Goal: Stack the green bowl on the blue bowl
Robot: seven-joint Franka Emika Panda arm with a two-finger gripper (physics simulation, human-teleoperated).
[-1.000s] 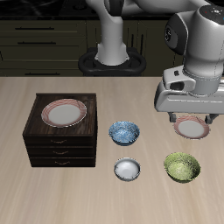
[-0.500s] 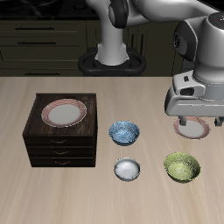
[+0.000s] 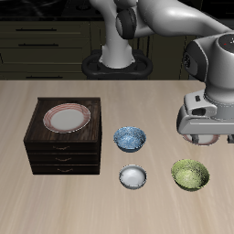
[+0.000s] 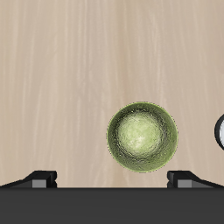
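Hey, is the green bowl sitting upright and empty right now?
Yes, upright and empty. The green bowl rests on the table with its opening facing up; the wrist view looks straight into it and shows only its mottled inside.

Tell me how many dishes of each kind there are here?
Bowls: 3, the green bowl, the blue bowl and a white bowl.
Plates: 2, one on the wooden cabinet, one mostly hidden under the gripper.
Total: 5.

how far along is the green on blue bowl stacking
Nothing is done yet: the green bowl sits on the table, apart from the blue bowl. In hand is the approach: the gripper hangs above the green bowl, which is in the wrist view, holding nothing. Left: descend, grasp, lift, and set it on the blue bowl.
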